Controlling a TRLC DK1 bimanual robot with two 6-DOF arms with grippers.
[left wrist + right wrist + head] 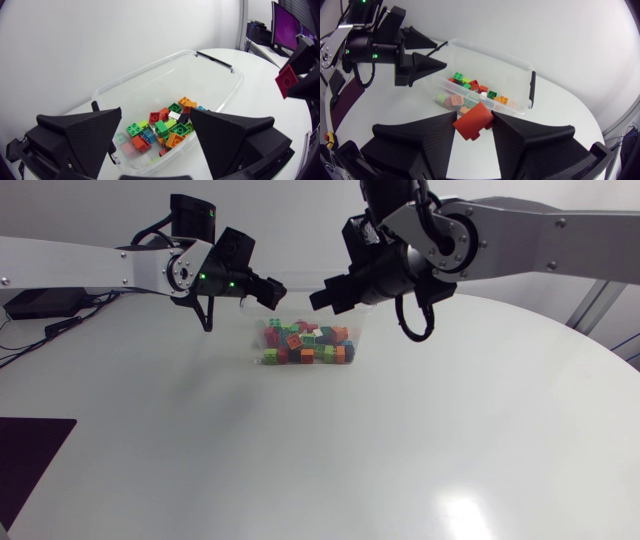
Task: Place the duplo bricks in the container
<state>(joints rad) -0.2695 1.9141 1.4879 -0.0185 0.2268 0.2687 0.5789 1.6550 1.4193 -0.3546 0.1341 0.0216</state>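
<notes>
A white table (450,450) is holding a clear container (150,67) with colourful duplo bricks (165,127) lying inside. The left gripper (156,114) is hanging wide open high up and short of them, holding nothing. The right gripper (473,119) is pinching a red brick (470,125) between its fingers, with the container ahead of it.
</notes>
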